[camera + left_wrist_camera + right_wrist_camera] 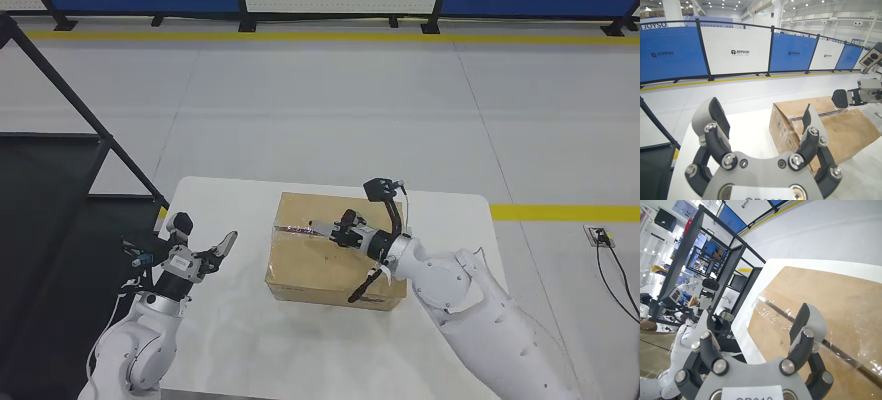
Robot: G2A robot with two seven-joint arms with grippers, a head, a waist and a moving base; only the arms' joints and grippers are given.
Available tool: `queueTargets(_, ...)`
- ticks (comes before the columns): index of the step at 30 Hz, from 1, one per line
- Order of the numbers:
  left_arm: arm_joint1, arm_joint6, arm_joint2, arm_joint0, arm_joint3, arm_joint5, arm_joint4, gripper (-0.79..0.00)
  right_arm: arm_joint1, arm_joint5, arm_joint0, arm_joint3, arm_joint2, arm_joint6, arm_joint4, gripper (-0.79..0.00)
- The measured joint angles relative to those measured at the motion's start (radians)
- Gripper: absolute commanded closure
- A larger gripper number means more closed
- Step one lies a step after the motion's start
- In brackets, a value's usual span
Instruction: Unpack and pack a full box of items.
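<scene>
Presently both gape apart: right hand (755, 313) over the box (312, 262), left hand (762, 108) beside it.

A white table (250, 330) stands on a pale grey floor (350, 110), with a black metal frame (75, 100) and a dark panel (45, 200) at its left. Far off, a fence of blue and white panels (734, 55) runs behind a yellow line (300, 36). On the right, a floor socket (598, 236) with a black cable (618, 285) lies near another yellow strip (565, 212).

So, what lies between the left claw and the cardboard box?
Nothing: only a bare stretch of white table separates the open left claw from the cardboard box, as the top view shows.
</scene>
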Motion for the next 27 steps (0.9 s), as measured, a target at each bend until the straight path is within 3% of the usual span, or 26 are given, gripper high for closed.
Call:
queueTargets(4, 0.002, 0.000, 0.001, -0.002, -0.001, 0.003, -0.001, -0.785, -0.008, 0.082, 0.025, 0.037, -0.001, 0.035, 0.015, -0.785)
queueTargets(9, 0.003, -0.003, 0.007, -0.011, 0.009, 0.003, 0.001, -0.785, -0.006, 0.087, 0.013, 0.038, 0.027, 0.032, 0.023, -0.785)
queueTargets(27, 0.009, -0.006, 0.023, -0.037, 0.025, 0.001, -0.003, -0.785, 0.025, 0.195, -0.156, -0.160, 0.180, -0.057, -0.127, -0.785)
